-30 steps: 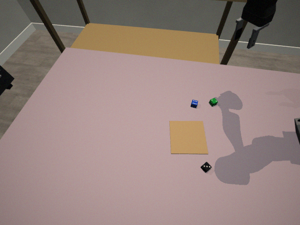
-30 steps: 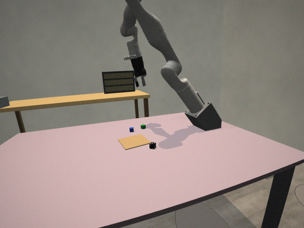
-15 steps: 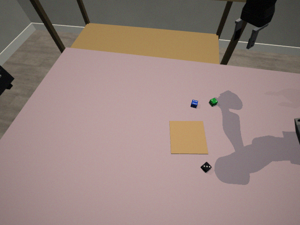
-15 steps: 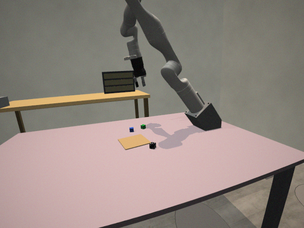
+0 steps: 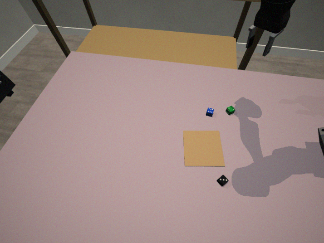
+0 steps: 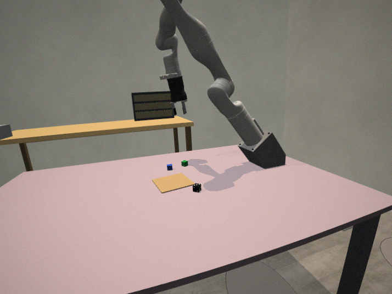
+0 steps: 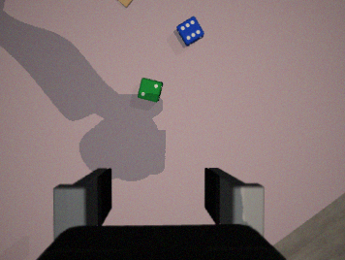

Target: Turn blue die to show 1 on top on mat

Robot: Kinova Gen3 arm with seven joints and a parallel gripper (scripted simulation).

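The pink desk [image 5: 117, 157] [image 6: 126, 215] [image 7: 271, 121] directly bears a flat, square tan mat [image 5: 203, 148] [image 6: 172, 182] [image 7: 126, 2], a blue die [image 5: 209, 111] [image 6: 169, 167] [image 7: 190, 31] showing six, a green die [image 5: 230, 110] [image 6: 184, 163] [image 7: 150, 89] showing two, a black die [image 5: 222, 180] [image 6: 196, 187] showing three, and the arm's base [image 6: 269, 153].

The mat [image 5: 203, 148] [image 6: 173, 182] [image 7: 126, 2] looks smooth and matt, while the arm's casing [image 6: 202, 47] has a faint plastic-like sheen.

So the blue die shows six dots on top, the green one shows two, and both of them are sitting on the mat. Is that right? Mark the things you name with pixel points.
Not quite: neither sits on the mat [image 5: 203, 148] [image 6: 173, 182]. The top view shows the blue die [image 5: 209, 111] [image 6: 169, 167] [image 7: 190, 31] and the green one [image 5: 230, 110] [image 6: 184, 163] [image 7: 150, 90] on the table beyond it. The rest holds: six dots on top of the blue die, two on the green.
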